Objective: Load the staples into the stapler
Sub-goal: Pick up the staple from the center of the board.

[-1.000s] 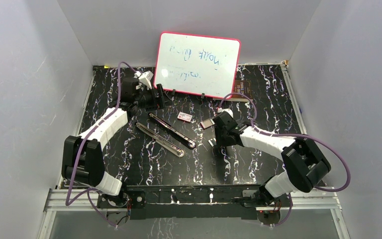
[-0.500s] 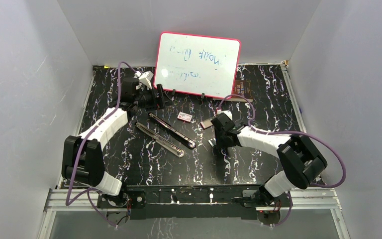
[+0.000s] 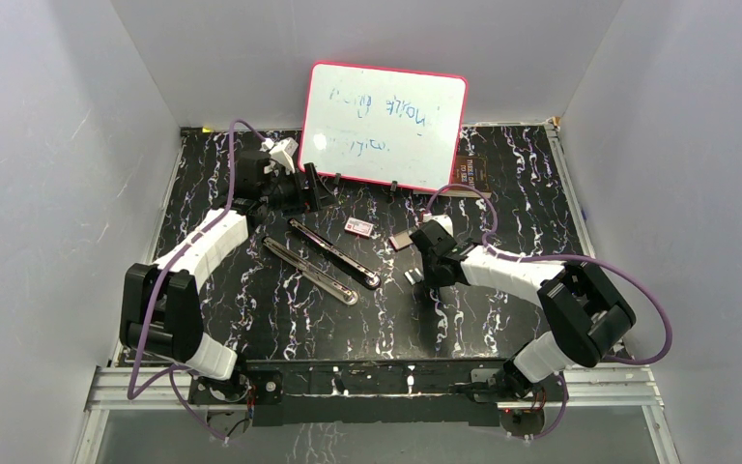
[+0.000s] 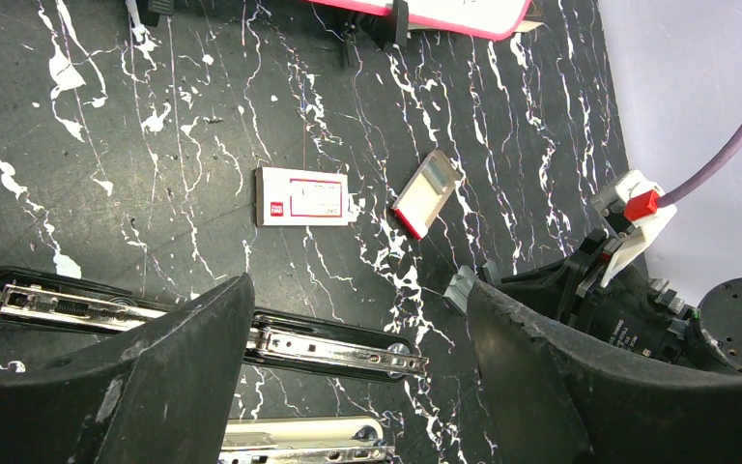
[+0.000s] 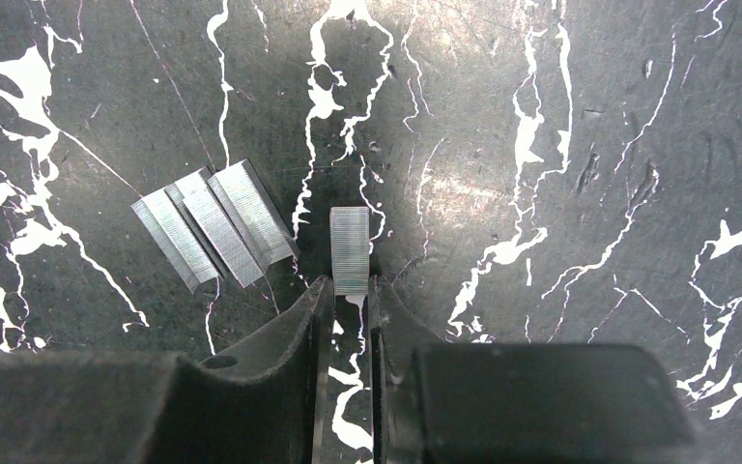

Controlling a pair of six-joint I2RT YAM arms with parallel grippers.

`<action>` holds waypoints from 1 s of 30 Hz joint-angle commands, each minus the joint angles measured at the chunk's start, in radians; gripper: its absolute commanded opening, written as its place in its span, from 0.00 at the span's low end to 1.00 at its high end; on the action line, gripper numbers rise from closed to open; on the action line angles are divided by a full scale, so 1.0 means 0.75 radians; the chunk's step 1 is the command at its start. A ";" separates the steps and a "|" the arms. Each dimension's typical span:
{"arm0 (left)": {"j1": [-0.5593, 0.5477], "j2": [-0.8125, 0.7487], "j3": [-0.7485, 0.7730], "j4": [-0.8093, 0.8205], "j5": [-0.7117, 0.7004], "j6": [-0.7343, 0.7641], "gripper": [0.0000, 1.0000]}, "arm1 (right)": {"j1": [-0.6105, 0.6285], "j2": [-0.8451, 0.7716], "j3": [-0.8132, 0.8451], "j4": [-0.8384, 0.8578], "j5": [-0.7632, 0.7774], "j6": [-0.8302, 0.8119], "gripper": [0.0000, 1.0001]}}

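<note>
The right end effector point(image 5: 351, 288) is clamped on the near end of one short silvery-grey metal staple strip point(image 5: 350, 246) on the black marbled table point(image 5: 560, 145). A cluster of further strips point(image 5: 214, 237) lies just beside it at 9 o'clock. The slim black desk stapler point(image 3: 333, 253), opened flat, lies at 9 o'clock from these strips in the top view. The left end effector point(image 4: 357, 295) hangs above the stapler with its jaws wide apart, holding nothing.
</note>
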 commanded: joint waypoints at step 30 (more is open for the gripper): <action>-0.006 -0.361 -0.319 1.087 0.425 -0.379 0.81 | 0.005 -0.555 -0.032 0.811 -0.851 -0.420 0.08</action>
